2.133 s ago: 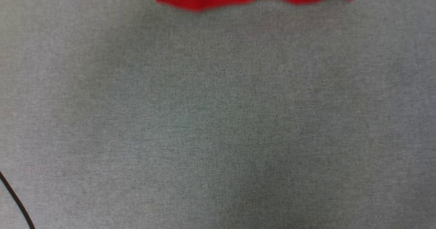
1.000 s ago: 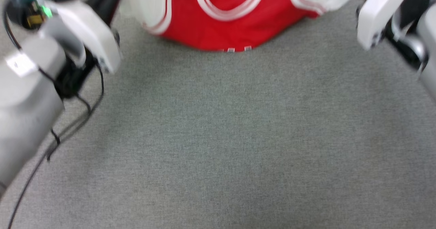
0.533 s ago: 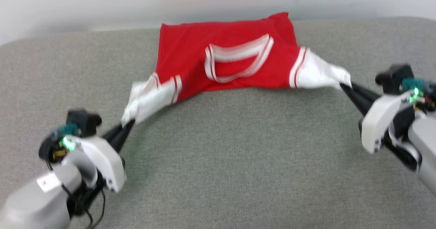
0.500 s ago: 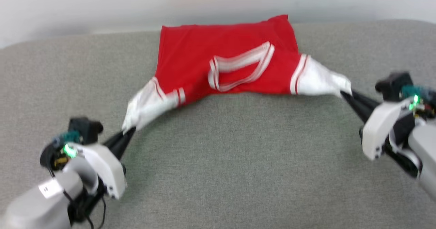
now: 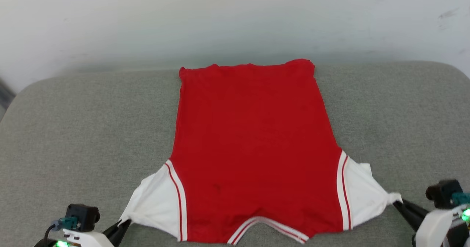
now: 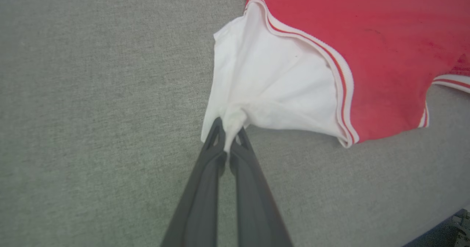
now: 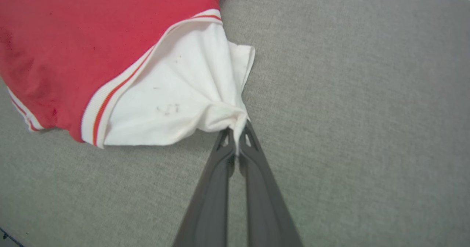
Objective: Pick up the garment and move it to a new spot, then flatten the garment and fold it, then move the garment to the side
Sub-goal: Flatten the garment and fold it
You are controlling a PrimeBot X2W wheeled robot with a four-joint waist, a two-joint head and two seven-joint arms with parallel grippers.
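The garment [image 5: 253, 148] lies spread flat on the grey cushion [image 5: 73, 129], plain red side up, hem at the far end and collar toward me. Its two white sleeves are pulled out sideways. My left gripper [image 5: 123, 223] is shut on the tip of the left sleeve [image 6: 257, 89], pinching a bunch of white cloth between its fingertips [image 6: 227, 137]. My right gripper [image 5: 396, 202] is shut on the tip of the right sleeve [image 7: 176, 100], with cloth bunched between its dark fingers [image 7: 237, 138]. Letters and number are hidden underneath.
A pale wall [image 5: 235, 19] rises behind the cushion's far edge. Bare grey fabric stretches to the left and right [image 5: 396, 115] of the shirt. The cushion's rounded far corners show at both sides.
The head camera has tilted up. The shirt, folded over with its collar showing half a second ago, now lies stretched out flat, both grippers having drawn the sleeves toward me.
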